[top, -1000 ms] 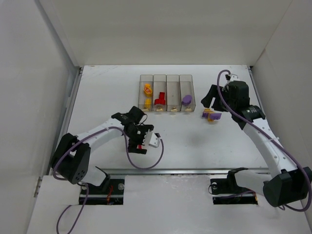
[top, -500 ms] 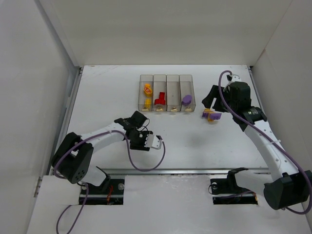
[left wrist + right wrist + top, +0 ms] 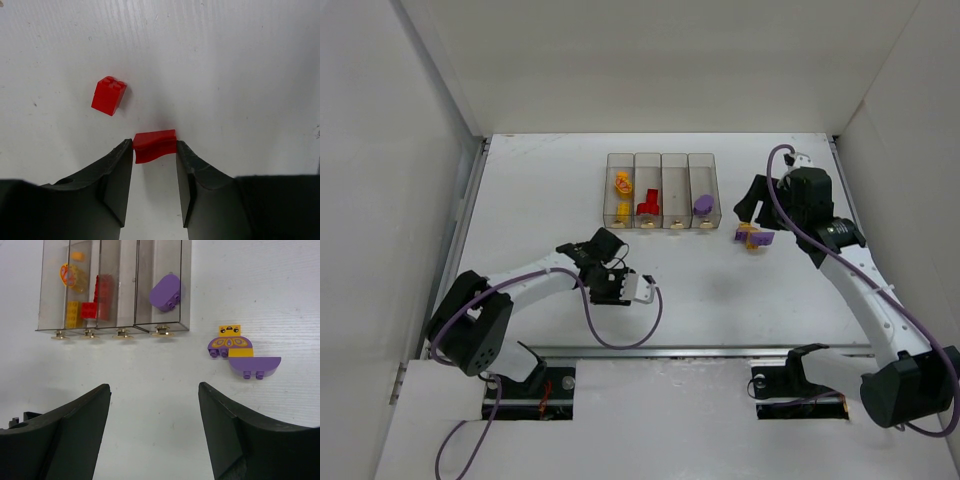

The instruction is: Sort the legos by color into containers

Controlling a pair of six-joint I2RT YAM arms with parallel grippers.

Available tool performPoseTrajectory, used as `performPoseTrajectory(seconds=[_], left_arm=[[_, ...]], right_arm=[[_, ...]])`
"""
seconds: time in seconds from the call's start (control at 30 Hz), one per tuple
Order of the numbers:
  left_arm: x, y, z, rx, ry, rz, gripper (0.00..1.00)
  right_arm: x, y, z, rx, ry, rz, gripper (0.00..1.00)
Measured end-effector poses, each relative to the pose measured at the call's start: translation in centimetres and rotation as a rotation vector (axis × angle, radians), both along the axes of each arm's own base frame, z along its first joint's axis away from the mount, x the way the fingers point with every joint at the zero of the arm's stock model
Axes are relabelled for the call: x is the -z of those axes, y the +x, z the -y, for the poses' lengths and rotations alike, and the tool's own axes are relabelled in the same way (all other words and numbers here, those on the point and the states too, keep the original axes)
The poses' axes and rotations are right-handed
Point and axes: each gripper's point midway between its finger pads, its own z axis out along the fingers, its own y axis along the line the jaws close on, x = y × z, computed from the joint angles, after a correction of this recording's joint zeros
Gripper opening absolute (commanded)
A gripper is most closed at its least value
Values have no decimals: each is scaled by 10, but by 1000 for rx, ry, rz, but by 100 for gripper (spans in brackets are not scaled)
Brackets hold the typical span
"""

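My left gripper [image 3: 154,148] is down at the table, its jaws shut on a small red lego [image 3: 154,145] pinched at the fingertips. Another red lego [image 3: 109,95] lies loose just beyond it, to the left. In the top view the left gripper [image 3: 605,287] is front of centre and hides both bricks. The containers [image 3: 675,175] stand at the back: yellow pieces [image 3: 622,184] in the left bin, red [image 3: 648,206] in the second, purple [image 3: 703,203] in the right one. My right gripper [image 3: 152,387] hangs open and holds nothing, short of a purple-and-yellow lego cluster [image 3: 240,352].
White walls close in the table on the left, back and right. The containers [image 3: 125,285] lie ahead and left of the right gripper. The purple-and-yellow cluster [image 3: 755,237] sits right of the bins. A metal rail [image 3: 700,352] runs along the near edge.
The left gripper's jaws have closed from wide open onto the red lego, and the gripper has dropped lower over the table. The right arm has not moved.
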Motion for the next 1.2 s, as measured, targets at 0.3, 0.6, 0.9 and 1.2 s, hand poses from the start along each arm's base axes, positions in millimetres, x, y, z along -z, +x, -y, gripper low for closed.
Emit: performPoseTrajectory(seconds=[0.3, 0.6, 0.9, 1.2], left_arm=[[0, -1, 1, -14, -5, -8, 0], [-33, 7, -5, -54, -57, -5, 0], [-44, 8, -7, -99, -84, -18, 63], [-36, 5, -54, -433, 22, -111, 72]], right_arm=[[1, 0, 0, 0, -1, -3, 76], [1, 1, 1, 6, -5, -1, 76], [6, 2, 1, 5, -8, -17, 76], [11, 2, 1, 5, -9, -23, 76]])
